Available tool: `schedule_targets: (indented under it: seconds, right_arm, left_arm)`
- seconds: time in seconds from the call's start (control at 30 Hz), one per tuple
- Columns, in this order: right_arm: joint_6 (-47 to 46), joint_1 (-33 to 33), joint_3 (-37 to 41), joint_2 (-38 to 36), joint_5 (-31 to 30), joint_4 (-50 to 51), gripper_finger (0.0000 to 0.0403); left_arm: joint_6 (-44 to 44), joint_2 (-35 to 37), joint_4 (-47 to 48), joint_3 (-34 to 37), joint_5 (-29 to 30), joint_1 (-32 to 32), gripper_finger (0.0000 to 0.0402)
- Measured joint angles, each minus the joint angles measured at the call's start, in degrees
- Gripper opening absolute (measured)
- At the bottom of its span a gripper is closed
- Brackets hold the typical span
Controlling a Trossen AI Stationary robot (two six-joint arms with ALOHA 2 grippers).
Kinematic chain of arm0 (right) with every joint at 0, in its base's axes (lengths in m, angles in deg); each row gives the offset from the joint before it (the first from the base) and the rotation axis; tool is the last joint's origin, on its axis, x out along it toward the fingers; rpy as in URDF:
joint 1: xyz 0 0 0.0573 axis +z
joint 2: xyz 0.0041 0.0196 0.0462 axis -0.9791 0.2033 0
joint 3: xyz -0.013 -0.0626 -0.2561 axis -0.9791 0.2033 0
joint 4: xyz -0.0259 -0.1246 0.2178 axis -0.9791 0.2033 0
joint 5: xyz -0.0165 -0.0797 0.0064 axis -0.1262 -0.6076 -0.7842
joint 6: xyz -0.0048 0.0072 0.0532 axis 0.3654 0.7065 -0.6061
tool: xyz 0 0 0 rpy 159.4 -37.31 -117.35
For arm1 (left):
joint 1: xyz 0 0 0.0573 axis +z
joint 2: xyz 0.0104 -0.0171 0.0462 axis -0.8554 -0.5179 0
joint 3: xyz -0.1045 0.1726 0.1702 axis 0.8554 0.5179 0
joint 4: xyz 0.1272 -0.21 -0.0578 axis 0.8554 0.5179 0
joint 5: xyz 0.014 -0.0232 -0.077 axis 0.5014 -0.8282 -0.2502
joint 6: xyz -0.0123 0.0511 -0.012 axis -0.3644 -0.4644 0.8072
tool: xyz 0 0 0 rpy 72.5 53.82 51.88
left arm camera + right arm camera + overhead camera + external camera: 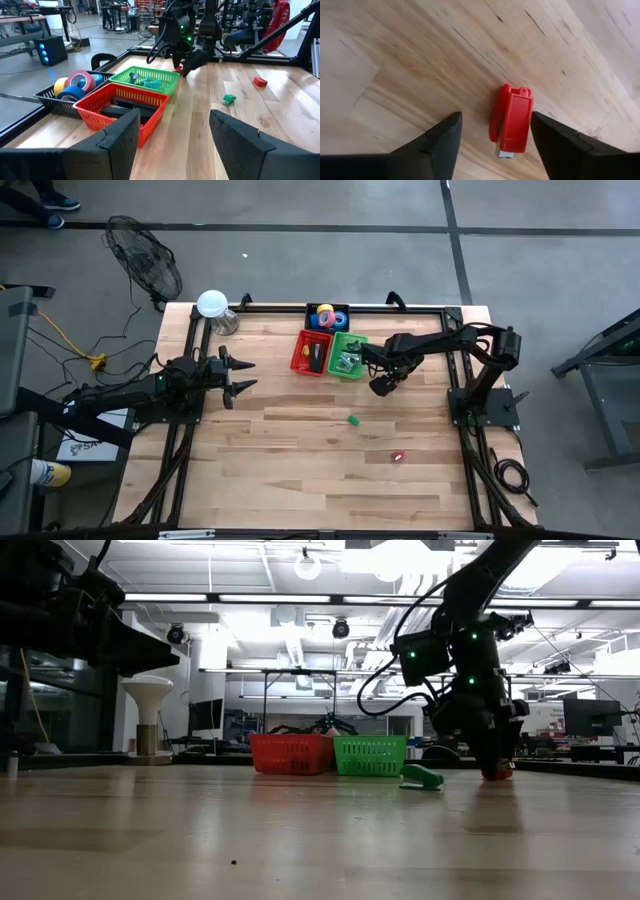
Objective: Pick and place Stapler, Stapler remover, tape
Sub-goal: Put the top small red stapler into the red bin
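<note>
Hovering just above the wooden counter (300,470), the right gripper (494,119) points its jaws downward and holds them part open. A small red plastic stapler-shaped piece (514,122) lies flat on the wood between the two fingers, nearer one than the other and touching neither. Nothing is gripped.

Beside this gripper stands the green mesh plastic basket (167,86), holding several small items I cannot identify with certainty. The red mesh plastic basket (100,120) touches it and contains the long slim black desk stapler (131,109), lying low inside. Behind both, the black mesh tray (55,105) holds the coloured ring-shaped tape rolls (75,85), with yellow, pink and blue visible.

Two loose items lie on open counter, well apart from the baskets: a small green plastic piece (353,419) and a second small red piece (398,456).

Farthest off, the left gripper (248,375) waits at the counter's left side, jaws open and empty, facing the baskets.

Assessment: the stapler and tape already sit in containers; the step in hand appears to be picking up the red piece. The next move calls for centring the jaws over its narrow body, descending until the fingers flank it, then closing. An off-centre approach risks pushing the piece aside.
</note>
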Motion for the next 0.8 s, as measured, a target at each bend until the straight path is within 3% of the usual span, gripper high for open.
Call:
schedule_targets:
  seconds: [0.8]
  right_arm:
    - [2.01, 1.48, 0.2, -0.99, 3.87, -1.72, 0.0061]
  left_arm:
    - [0.01, 0.0, 0.02, 0.0, 0.0, 0.0, 0.0234]
